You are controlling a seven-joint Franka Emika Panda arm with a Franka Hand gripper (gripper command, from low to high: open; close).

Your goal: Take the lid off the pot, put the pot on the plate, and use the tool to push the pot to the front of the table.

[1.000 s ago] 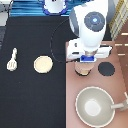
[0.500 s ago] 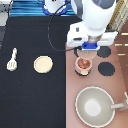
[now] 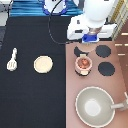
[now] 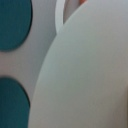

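— Where do we find the tool [image 3: 92,38]?
— Raised over the stove [image 3: 115,85], just toward the exterior view's top from the pot [image 3: 83,63]. It is clenched.
— And the pot?
— We see it open on a burner, its reddish inside showing. On the black tabletop [image 3: 30,30] at the exterior view's left lie the plate [image 3: 43,64] and, farther left, the spatula [image 3: 12,60]. The sink [image 3: 95,106] sits nearer the bottom.

place: robot lab, toy kitchen | evidence: gripper [image 3: 91,39] over stove panel [image 3: 120,90], black table [image 3: 30,95]
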